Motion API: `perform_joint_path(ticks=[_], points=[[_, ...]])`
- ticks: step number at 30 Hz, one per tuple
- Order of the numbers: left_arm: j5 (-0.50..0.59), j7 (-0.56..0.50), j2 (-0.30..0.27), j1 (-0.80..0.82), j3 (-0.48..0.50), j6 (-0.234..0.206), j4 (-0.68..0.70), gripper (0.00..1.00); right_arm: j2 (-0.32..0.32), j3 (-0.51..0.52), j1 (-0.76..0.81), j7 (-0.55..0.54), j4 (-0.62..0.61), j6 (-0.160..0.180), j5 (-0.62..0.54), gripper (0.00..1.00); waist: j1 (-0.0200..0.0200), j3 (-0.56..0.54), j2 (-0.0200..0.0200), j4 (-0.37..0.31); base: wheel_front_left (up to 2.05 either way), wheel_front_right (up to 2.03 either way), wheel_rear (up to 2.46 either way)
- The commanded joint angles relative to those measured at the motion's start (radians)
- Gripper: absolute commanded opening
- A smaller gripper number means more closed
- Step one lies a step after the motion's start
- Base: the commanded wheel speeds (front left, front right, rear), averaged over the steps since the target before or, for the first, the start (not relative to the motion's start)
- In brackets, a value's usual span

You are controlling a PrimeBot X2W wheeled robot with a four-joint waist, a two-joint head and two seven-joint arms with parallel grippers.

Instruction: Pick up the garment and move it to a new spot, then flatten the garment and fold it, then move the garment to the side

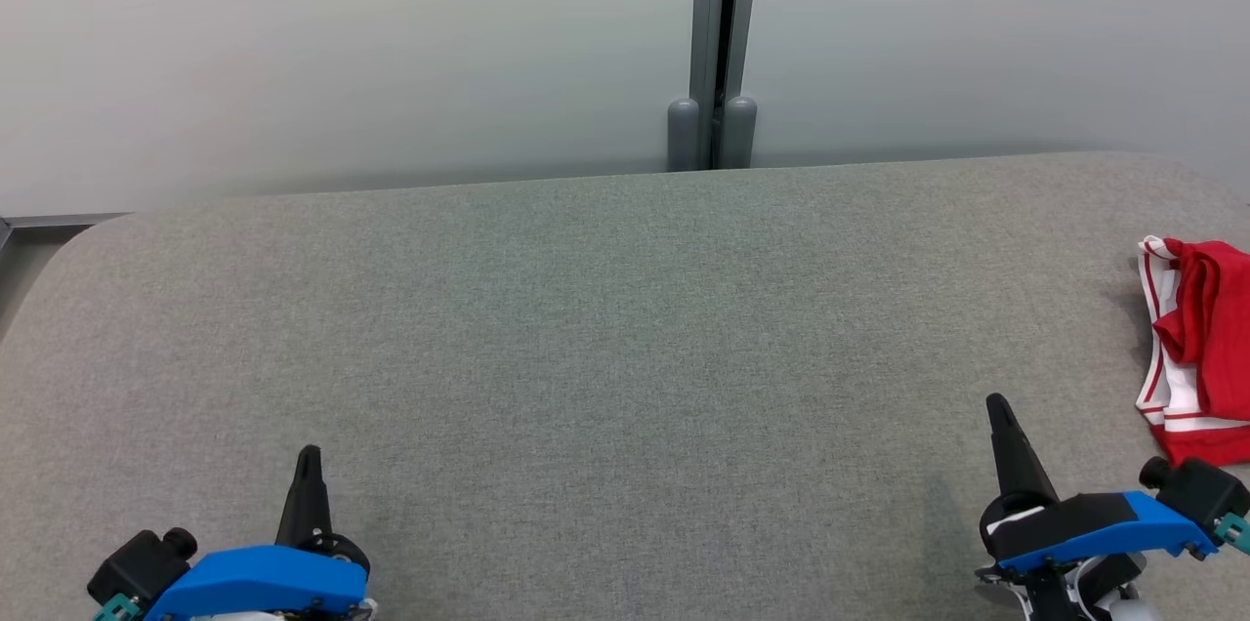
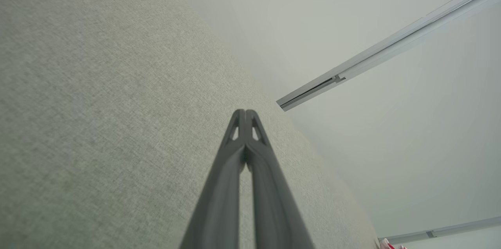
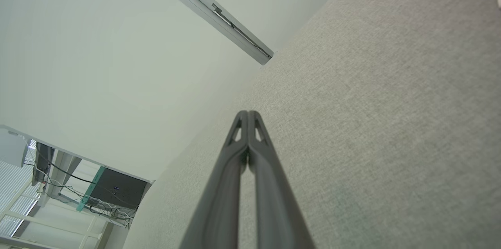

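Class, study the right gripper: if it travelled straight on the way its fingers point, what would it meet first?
Probably nothing soon: the right gripper points across the grey table toward the pale wall; it is held clear of the tabletop. The red garment lies off to its right.

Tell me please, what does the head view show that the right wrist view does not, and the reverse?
Head view: the left hand, at lower left, and the bulk of the red cloth garment with white stripes. Right wrist view: a dark box with trailing cables, lower left. Both: the grey fabric surface, the shut right hand, the grey wall rail, and the garment's edge.
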State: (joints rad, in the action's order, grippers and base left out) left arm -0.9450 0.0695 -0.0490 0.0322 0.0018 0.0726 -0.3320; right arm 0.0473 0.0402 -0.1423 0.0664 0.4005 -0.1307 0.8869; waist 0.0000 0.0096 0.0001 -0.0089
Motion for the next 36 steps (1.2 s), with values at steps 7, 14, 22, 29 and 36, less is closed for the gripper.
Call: perform_joint_path(ticks=[7, 14, 22, 29, 36], points=[[-0.101, -0.028, -0.001, 0.035, 0.022, 0.014, 0.025, 0.00, 0.003, 0.013, 0.004, -0.027, -0.037, 0.000, 0.112, 0.00, 0.0000, -0.001, -0.0001, 0.001, 0.00, 0.00, 0.00], [-0.175, -0.049, -0.001, 0.043, 0.035, 0.019, 0.034, 0.00, 0.004, 0.021, 0.008, -0.047, -0.053, 0.000, 0.193, 0.00, 0.0000, -0.001, -0.0001, 0.002, 0.00, 0.00, 0.00], [-0.253, -0.070, -0.001, 0.048, 0.046, 0.027, 0.043, 0.00, 0.004, 0.030, 0.014, -0.068, -0.070, 0.000, 0.277, 0.00, 0.0000, -0.002, -0.0001, 0.003, 0.00, 0.00, 0.00], [-0.308, -0.087, -0.001, 0.054, 0.056, 0.031, 0.049, 0.00, 0.004, 0.036, 0.018, -0.085, -0.082, 0.000, 0.337, 0.00, 0.0000, -0.002, -0.0001, 0.003, 0.00, 0.00, 0.00], [-0.369, -0.103, -0.002, 0.059, 0.067, 0.036, 0.056, 0.00, 0.004, 0.043, 0.021, -0.101, -0.095, 0.000, 0.402, 0.00, 0.0000, -0.003, -0.0001, 0.004, 0.00, 0.00, 0.00]])
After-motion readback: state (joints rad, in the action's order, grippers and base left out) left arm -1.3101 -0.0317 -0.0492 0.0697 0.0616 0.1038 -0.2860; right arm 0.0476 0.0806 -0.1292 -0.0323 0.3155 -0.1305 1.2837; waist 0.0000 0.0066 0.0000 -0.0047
